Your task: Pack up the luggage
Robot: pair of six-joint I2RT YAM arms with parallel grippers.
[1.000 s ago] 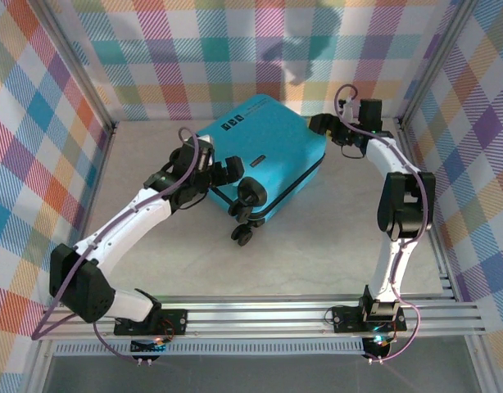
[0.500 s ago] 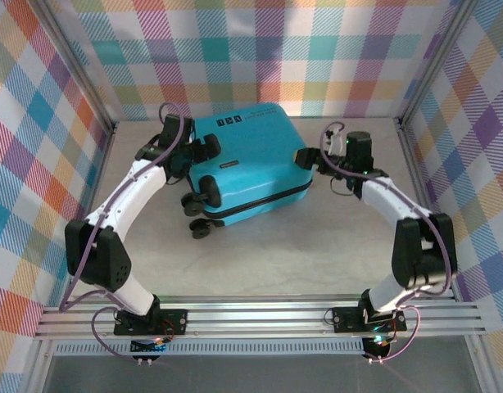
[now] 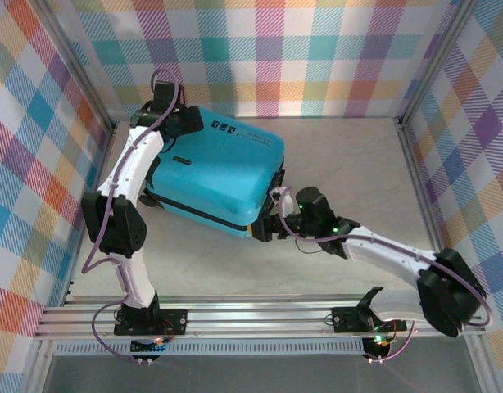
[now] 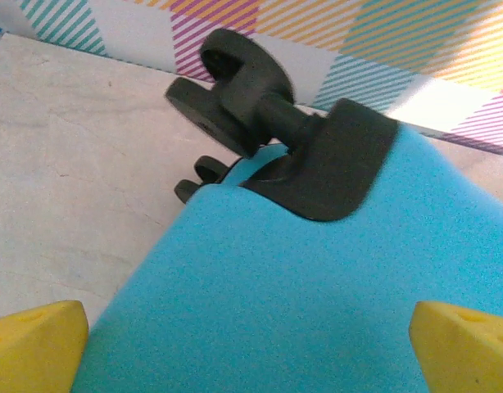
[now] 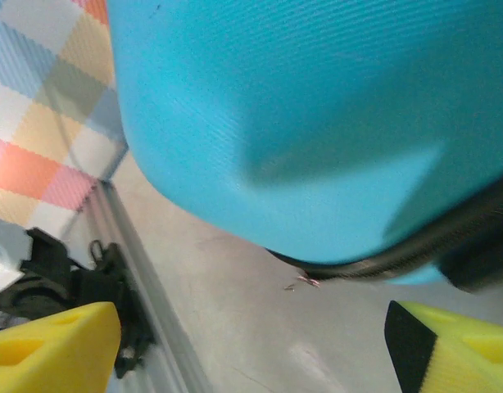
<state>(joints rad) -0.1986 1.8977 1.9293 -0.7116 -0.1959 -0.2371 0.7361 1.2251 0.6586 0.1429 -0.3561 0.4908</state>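
The left gripper (image 3: pixel 192 124), far left, and the right gripper (image 3: pixel 262 230), near right, are both wide open and hold nothing. A crooked push could spin the shut suitcase (image 3: pixel 219 176) away.

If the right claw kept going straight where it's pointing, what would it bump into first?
Probably the turquoise suitcase: its corner, by the black zipper band, sits right ahead of the open right claw. How close is hard to tell.

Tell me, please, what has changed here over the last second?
The suitcase slid left and swung round, wheels now pointing left. The left pincer went to its far-left corner; the right pincer swept in to its near-right corner. Suitcase still shut, both pincers open.
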